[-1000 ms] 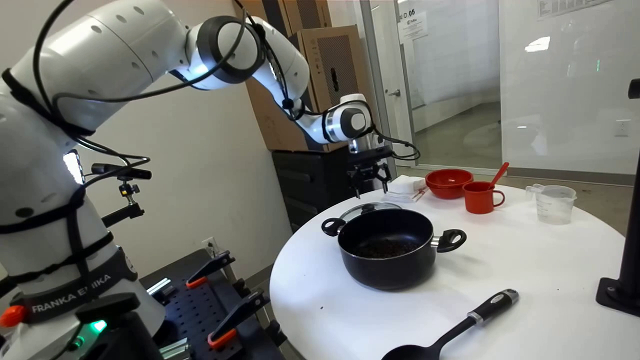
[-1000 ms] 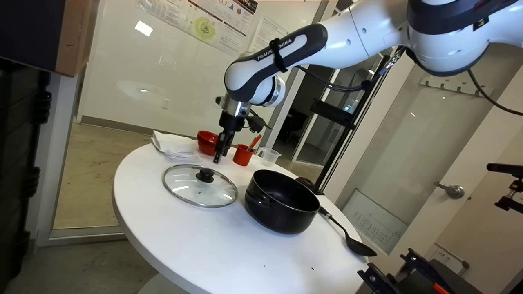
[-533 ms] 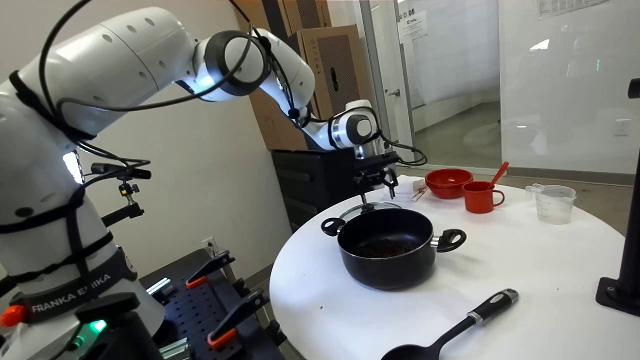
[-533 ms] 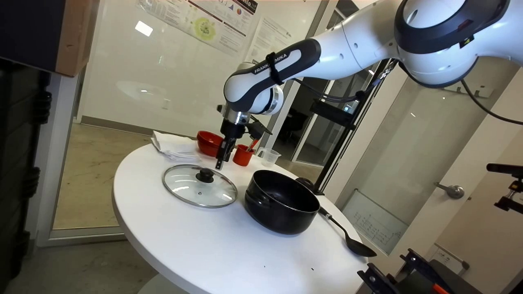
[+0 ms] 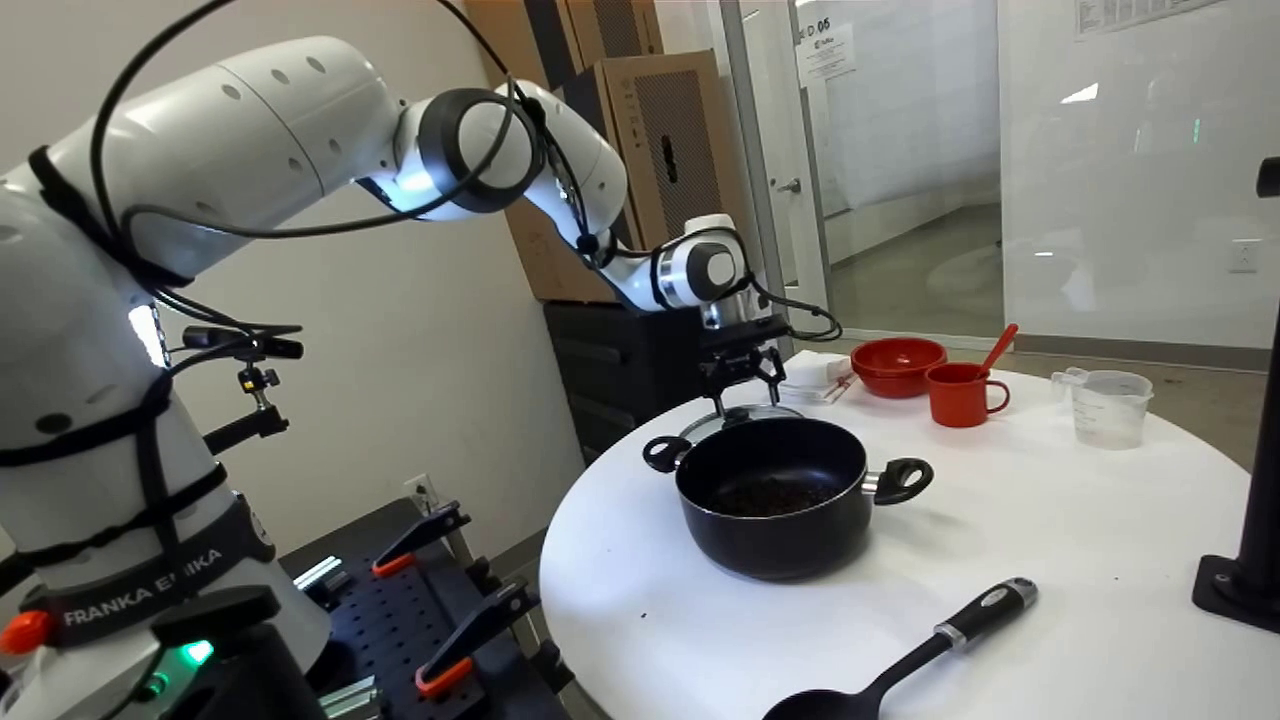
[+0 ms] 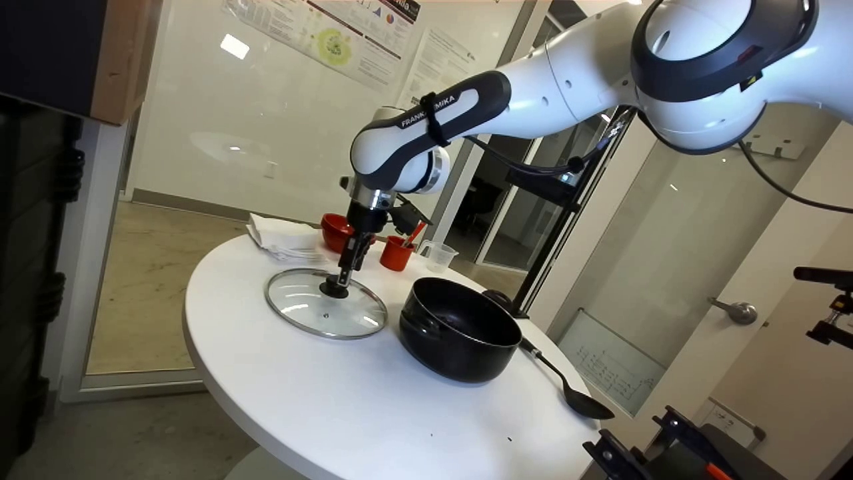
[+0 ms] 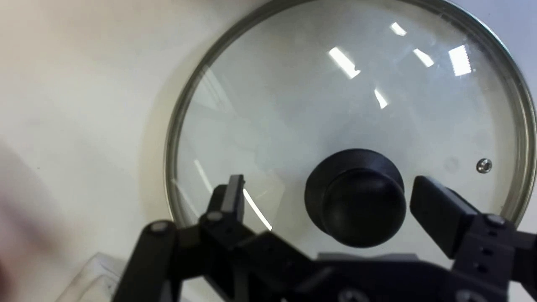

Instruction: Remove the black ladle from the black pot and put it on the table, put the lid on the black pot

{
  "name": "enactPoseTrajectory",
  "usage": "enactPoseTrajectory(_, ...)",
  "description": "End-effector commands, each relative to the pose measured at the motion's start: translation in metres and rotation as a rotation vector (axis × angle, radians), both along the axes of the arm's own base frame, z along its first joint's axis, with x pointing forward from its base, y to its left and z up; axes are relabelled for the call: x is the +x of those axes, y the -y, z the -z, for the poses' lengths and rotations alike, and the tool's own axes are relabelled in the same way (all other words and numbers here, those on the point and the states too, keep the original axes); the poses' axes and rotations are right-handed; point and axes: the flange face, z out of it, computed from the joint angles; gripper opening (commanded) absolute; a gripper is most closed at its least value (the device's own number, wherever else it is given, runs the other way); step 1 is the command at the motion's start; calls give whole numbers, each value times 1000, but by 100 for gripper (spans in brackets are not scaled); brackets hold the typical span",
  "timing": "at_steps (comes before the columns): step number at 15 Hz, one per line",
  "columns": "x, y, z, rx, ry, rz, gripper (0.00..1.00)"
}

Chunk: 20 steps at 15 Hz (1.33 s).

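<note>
The clear glass lid (image 6: 313, 313) with its metal rim lies flat on the white table (image 6: 373, 407), beside the black pot (image 6: 460, 357). In the wrist view the lid's black knob (image 7: 363, 205) sits between the spread fingers of my gripper (image 7: 328, 186), nearer the right-hand finger (image 7: 438, 209); a gap shows on both sides. An exterior view has the fingertips down at knob height, partly covering it. The pot is uncovered, with dark bits on its floor. The black ladle (image 5: 905, 665) rests on the table, apart from the pot, its bowl cut off in that view.
Red bowls (image 5: 898, 367), a red cup (image 5: 957, 398) with a red spoon (image 5: 1000, 347), and a clear measuring cup (image 5: 1110, 412) stand along the far side. Folded white cloths (image 6: 283, 237) lie near the lid. A black stand (image 5: 1235, 570) rises at the table's side.
My gripper has come down from above the table onto the lid's knob, shifting sideways over it in the last half second. Its jaws stay apart. Lid, pot and ladle have not moved.
</note>
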Motion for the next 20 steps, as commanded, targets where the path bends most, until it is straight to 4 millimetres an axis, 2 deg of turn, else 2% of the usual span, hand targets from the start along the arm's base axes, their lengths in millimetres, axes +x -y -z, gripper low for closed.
enactPoseTrajectory(1, 2, -12, 5, -26, -7, -25, 100)
enactPoseTrajectory(4, 1, -16, 10, -34, -12, -38, 100)
enactPoseTrajectory(5, 1, -16, 11, -37, -11, -40, 75)
enactPoseTrajectory(6, 1, -16, 12, -39, -11, -43, 74)
enactPoseTrajectory(8, 1, -16, 15, -42, -10, -50, 60)
enactPoseTrajectory(12, 2, -18, 13, -42, -9, -64, 28)
enactPoseTrajectory(13, 2, -19, 11, -38, -11, -67, 25)
enactPoseTrajectory(16, 3, -22, 0, -23, -17, -61, 25)
enactPoseTrajectory(19, 5, -29, -26, 12, -15, -54, 25)
enactPoseTrajectory(20, 7, -33, -40, 32, -10, -51, 25)
